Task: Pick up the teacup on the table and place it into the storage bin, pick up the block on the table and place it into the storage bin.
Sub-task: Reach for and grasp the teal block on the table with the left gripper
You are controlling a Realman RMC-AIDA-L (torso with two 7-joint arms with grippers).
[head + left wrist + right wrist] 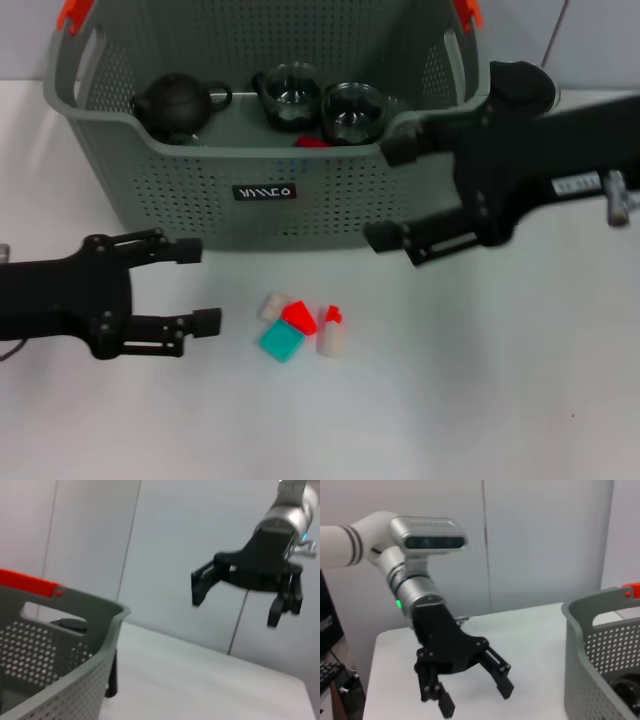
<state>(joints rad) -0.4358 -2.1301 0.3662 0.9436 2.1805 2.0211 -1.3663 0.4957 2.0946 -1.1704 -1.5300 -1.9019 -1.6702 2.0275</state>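
The grey-green perforated storage bin (200, 190) stands at the back of the table. Inside it sit two glass teacups (290, 95) (352, 110); no teacup shows on the table. A cluster of small blocks lies in front of the bin: a teal block (281, 342), a red one (298, 317) and cream ones (270, 305). My left gripper (198, 286) hovers open and empty just left of the blocks, also visible in the right wrist view (476, 701). My right gripper (388, 195) hangs open and empty at the bin's front right corner, and appears in the left wrist view (237, 611).
A black teapot (172, 105) and a small red item (312, 142) also lie in the bin. Orange handle clips (72, 12) sit on its rim. The bin wall shows in both wrist views (75, 645) (590, 645). White table stretches in front and to the right.
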